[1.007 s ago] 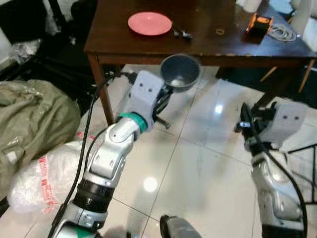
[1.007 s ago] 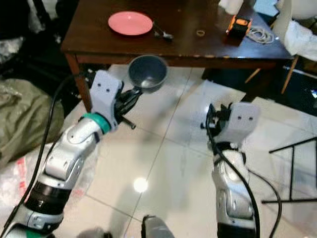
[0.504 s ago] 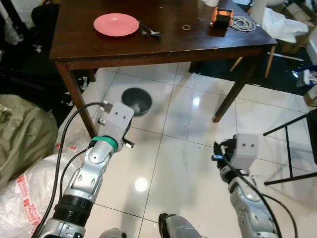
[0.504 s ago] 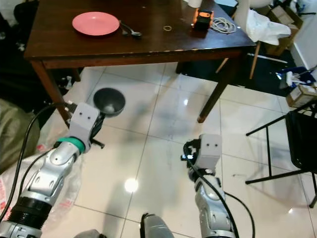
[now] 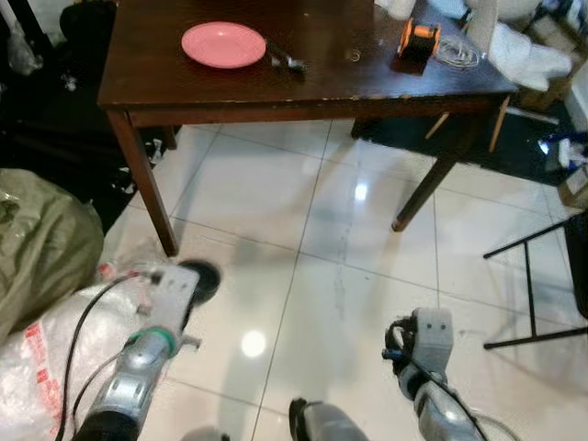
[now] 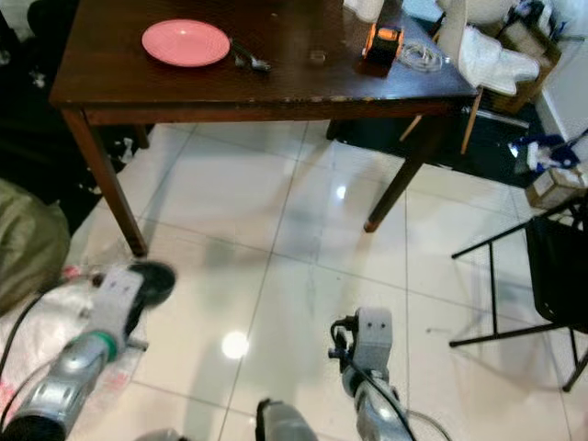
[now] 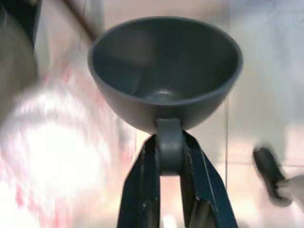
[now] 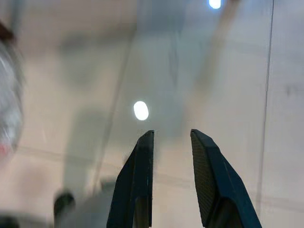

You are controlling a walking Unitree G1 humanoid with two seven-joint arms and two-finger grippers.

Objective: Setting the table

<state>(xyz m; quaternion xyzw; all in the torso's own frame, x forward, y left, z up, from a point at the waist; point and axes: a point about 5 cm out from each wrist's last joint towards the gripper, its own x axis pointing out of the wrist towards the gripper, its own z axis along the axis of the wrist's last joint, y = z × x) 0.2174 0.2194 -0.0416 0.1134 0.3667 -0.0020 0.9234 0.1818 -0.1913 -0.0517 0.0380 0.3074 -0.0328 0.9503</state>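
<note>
The left gripper (image 7: pixel 168 156) clamps a grey bowl (image 7: pixel 164 71) low, well short of the table (image 5: pixel 230 87). The right gripper (image 8: pixel 172 147), parted, holds nothing.

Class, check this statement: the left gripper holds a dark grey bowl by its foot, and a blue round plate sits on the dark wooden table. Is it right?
Not quite. The round plate on the dark wooden table is pink, not blue, as the left eye view shows. The rest stands: in the left wrist view the left gripper is closed on the foot of the dark grey bowl.
</note>
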